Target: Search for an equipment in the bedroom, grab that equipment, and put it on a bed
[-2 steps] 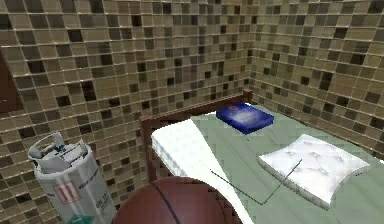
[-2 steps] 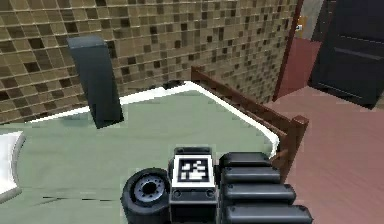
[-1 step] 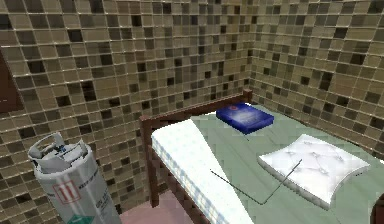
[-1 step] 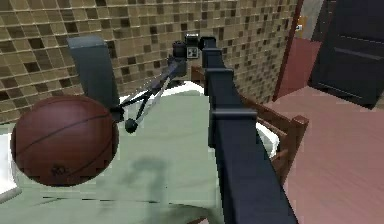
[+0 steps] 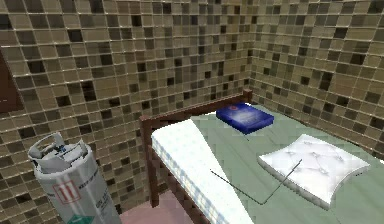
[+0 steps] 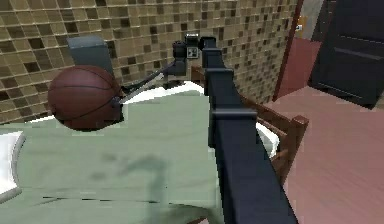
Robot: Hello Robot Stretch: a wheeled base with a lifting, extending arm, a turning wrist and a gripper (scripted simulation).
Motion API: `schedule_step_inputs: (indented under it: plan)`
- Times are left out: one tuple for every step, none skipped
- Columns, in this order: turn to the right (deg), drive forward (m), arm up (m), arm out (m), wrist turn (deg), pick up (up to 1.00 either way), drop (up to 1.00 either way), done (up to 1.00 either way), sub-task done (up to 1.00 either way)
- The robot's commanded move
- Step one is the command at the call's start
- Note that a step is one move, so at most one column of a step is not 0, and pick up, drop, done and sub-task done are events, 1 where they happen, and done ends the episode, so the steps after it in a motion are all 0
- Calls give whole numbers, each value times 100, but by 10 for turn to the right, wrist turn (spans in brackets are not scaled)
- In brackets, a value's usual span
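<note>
A brown basketball (image 6: 85, 97) hangs at the far end of my gripper (image 6: 126, 95), above the bed's green blanket (image 6: 130, 150) and clear of it, so the gripper holds the ball. The dark arm (image 6: 235, 140) rises from the arm side view's bottom edge across the bed. In the forward view the bed (image 5: 230, 160) stands against the tiled wall, with a dark wooden frame (image 5: 150, 150), a white pillow (image 5: 312, 166) and a flat blue thing (image 5: 245, 117) lying on it.
A grey and teal canister (image 5: 68, 182) stands at the forward view's lower left beside the bed. In the arm side view a grey block (image 6: 90, 50) sits behind the ball, and a dark door (image 6: 350, 55) and reddish floor (image 6: 340, 150) lie right of the wooden bed end (image 6: 292, 135).
</note>
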Motion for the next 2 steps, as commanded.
schedule_step_inputs:
  plan:
    - [0, 0, -2, 0, 0, 0, 0, 0, 0]
    - [0, 0, -32, 0, 0, 0, 0, 0, 0]
